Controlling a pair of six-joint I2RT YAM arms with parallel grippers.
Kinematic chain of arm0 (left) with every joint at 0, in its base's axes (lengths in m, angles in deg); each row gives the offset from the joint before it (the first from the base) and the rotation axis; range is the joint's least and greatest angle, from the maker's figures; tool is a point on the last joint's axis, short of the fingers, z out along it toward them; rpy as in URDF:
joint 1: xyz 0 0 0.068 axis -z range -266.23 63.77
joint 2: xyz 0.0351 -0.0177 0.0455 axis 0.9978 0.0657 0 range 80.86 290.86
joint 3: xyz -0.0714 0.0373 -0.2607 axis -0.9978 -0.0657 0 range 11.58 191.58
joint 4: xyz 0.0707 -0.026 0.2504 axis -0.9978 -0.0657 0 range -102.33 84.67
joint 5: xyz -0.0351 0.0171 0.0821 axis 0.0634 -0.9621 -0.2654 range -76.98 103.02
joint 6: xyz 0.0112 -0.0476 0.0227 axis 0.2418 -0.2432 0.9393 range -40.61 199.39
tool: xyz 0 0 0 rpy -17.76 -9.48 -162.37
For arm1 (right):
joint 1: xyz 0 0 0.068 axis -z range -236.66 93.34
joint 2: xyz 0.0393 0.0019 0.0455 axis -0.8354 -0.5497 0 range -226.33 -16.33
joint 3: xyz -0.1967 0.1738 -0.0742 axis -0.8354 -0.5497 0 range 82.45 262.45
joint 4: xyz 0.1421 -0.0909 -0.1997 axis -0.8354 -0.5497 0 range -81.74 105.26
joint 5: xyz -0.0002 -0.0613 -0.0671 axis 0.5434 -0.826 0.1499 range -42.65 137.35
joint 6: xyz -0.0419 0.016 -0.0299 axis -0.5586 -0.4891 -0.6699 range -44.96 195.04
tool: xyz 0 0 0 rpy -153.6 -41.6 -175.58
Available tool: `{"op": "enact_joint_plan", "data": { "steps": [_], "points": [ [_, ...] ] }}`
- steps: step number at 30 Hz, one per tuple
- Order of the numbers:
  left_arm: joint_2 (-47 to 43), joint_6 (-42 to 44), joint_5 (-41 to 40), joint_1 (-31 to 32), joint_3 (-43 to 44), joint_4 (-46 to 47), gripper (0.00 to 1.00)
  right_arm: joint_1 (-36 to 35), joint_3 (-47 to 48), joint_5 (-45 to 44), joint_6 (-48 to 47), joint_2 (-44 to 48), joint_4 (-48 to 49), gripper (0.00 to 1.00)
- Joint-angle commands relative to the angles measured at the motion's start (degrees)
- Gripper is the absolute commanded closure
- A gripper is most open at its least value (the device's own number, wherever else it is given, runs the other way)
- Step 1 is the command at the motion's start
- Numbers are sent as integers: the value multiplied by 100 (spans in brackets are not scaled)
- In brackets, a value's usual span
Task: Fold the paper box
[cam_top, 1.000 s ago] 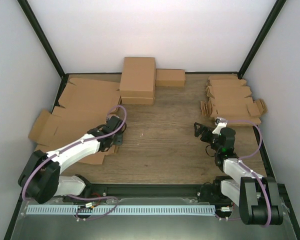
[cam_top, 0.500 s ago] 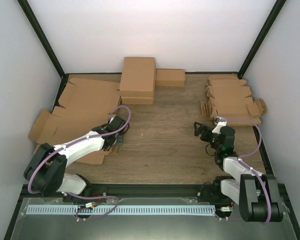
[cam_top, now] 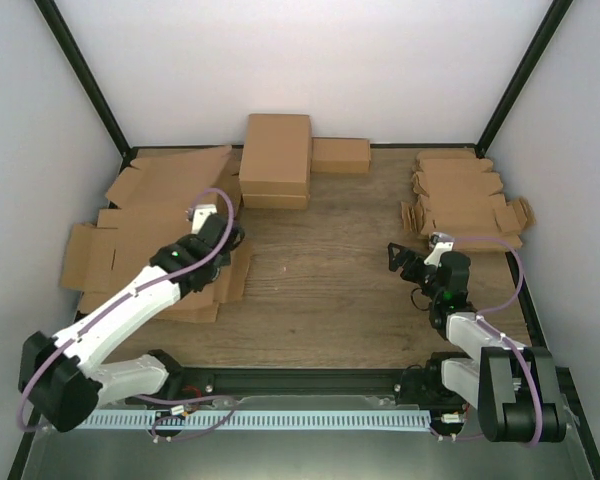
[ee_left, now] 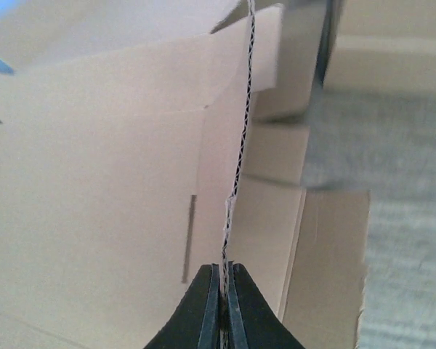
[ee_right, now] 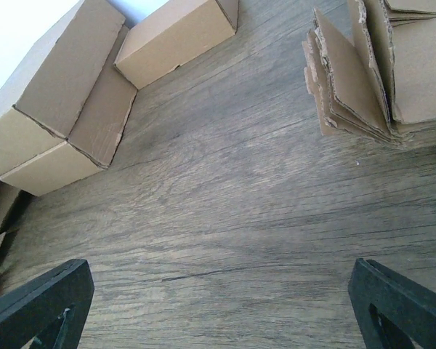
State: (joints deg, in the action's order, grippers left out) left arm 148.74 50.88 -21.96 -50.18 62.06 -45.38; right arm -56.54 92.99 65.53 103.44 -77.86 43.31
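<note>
The paper box [cam_top: 145, 225] is a large flat brown cardboard blank with creases and side flaps, lying on the left of the table on top of other blanks. My left gripper [cam_top: 218, 238] is shut on its right edge and holds that edge raised. In the left wrist view the black fingertips [ee_left: 211, 291] pinch the corrugated edge of the blank [ee_left: 94, 167], which runs straight up from the gripper [ee_left: 224, 275]. My right gripper [cam_top: 404, 262] is open and empty above bare wood at the right; its fingers [ee_right: 40, 298] are spread wide apart.
Folded brown boxes [cam_top: 277, 155] and a small short box [cam_top: 340, 155] stand at the back middle, also in the right wrist view [ee_right: 65, 80]. A stack of smaller notched blanks [cam_top: 465, 200] lies at the back right. Walls close in on three sides.
My left gripper has moved back and to the left, lifting the blank's edge; the blank has shifted and its far panel has tilted up. The right arm has not moved.
</note>
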Motion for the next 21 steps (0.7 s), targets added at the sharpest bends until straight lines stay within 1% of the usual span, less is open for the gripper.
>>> {"op": "enact_joint_plan", "data": {
  "steps": [1,4,7,9,11,13,15,17,18,19,20,21],
  "points": [
    [-558,-198,-975,-1,757,-662,96,-58,221,-35,52,-25,-61,0],
    [-901,-27,-871,-2,1354,-925,96,-56,234,-37,53,-41,-61,0],
    [-1084,153,-835,-2,2169,-1339,96,-56,237,-44,52,-44,-72,0],
    [-1166,421,-344,-2,2886,-1436,96,-56,237,-44,51,-51,-72,0],
    [-1266,753,680,3,3409,-1299,96,-56,242,-42,59,-54,-63,0],
    [-1255,756,1908,-1,3834,-1100,96,-54,246,-46,60,-70,-59,0],
    [-1070,639,3530,6,4133,-937,96,-56,255,-43,59,-92,-62,0],
    [-764,434,4818,26,4203,-811,96,-56,264,-44,56,-95,-67,0],
    [-615,352,5289,86,4164,-775,96,-56,264,-49,54,-95,-77,0],
    [-455,337,5506,241,4103,-774,96,-56,259,-57,52,-91,-80,0],
    [-341,418,5499,454,4023,-769,96,-56,259,-55,58,-83,-81,0],
    [-262,510,5323,737,3925,-772,96,-56,263,-58,60,-86,-76,0]
  ]
}}
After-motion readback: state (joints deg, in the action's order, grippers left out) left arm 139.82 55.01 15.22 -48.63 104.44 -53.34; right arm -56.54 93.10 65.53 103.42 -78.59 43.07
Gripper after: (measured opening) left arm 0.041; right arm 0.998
